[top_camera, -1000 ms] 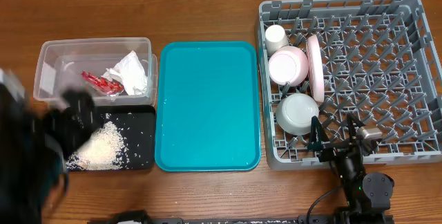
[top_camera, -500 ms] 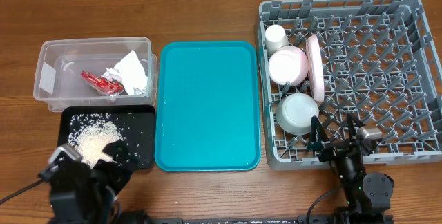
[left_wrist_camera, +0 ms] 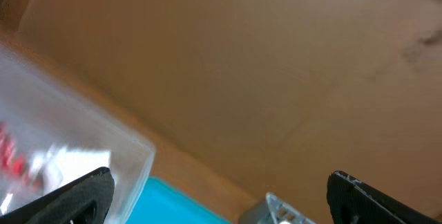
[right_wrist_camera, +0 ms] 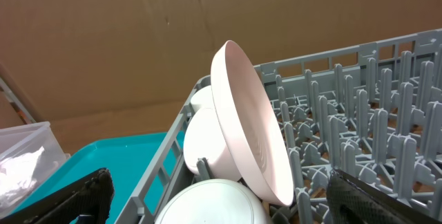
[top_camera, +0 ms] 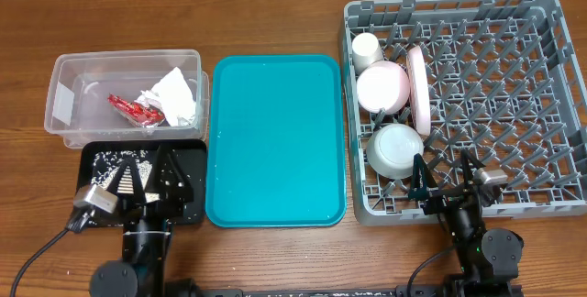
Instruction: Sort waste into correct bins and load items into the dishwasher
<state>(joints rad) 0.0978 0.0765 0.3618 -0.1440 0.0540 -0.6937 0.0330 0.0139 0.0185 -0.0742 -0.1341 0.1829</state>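
From overhead: napkin (top_camera: 174,95) and red foil wrapper (top_camera: 136,111) inside the clear tub (top_camera: 64,68) by the counter's left edge; rice (top_camera: 124,180) in the black tray (top_camera: 193,201) at the near left corner. Light, loose waste, soft to pinch; grains better tipped than picked. Cup (top_camera: 367,49), pink bowl (top_camera: 382,84), plate (top_camera: 419,77) on edge and whitish bowl (top_camera: 394,148) seated in the grey rack (top_camera: 550,95) toward the right edge; stiff, smooth, probably breakable, so take by a rim. No sign of the 2 chopsticks. Left hand (top_camera: 149,173) spread wide over the black tray, grasping nothing; right hand (top_camera: 443,176) just as wide at the rack's near wall, empty

From the left wrist: blurred; fingers (left_wrist_camera: 83,196) far apart, nothing between, tub and teal tray (left_wrist_camera: 179,200) beyond

From the right wrist: fingers (right_wrist_camera: 83,193) wide and bare; plate upright among the pegs beside the pink bowl, whitish bowl nearest
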